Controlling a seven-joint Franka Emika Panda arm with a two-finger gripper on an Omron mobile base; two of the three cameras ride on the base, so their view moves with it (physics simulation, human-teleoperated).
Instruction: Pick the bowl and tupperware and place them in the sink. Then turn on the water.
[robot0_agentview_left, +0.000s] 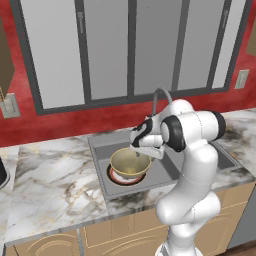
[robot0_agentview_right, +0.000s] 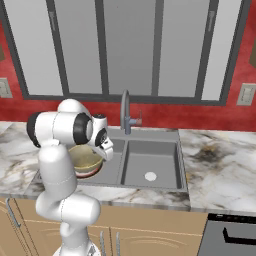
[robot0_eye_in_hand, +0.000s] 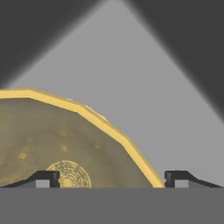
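Hand view: I see the round olive-gold bowl (robot0_eye_in_hand: 52, 144) with its faceted yellow rim and speckled dull inside, a ring pattern at its centre. The gripper (robot0_eye_in_hand: 112, 178) has its two dark fingertips spread wide, one over the bowl's inside, one outside the rim, nothing clamped. Left base view: the bowl (robot0_agentview_left: 130, 162) sits on a round red-and-white plate (robot0_agentview_left: 116, 178) in the left basin of the grey metal double-basin sink (robot0_agentview_left: 100, 167). Smooth veined marble counter (robot0_agentview_left: 50, 180) around it.
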